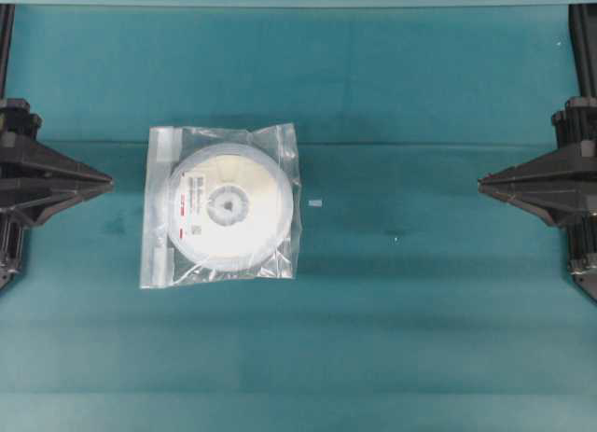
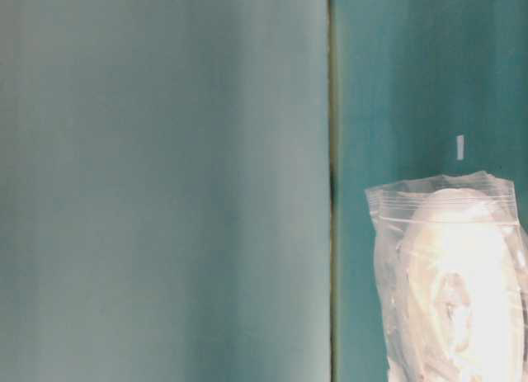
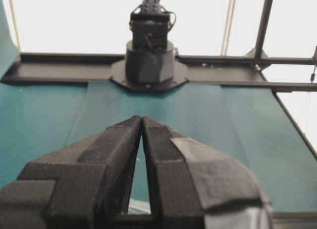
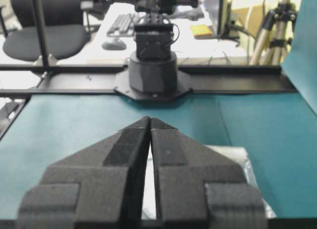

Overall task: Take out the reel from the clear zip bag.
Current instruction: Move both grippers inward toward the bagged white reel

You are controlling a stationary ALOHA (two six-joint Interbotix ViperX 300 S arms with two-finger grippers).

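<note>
Reel sealed inside the clear zip bag, lying flat on the teal counter, left of centre overhead. Left tool and right tool clenched, empty, at opposite counter edges, well apart from the bag.

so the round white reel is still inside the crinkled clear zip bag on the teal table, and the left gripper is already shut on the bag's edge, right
Not quite. The round white reel is inside the crinkled clear zip bag on the teal table, but the left gripper is shut on nothing, parked clear of the bag. The overhead view shows this.
</note>
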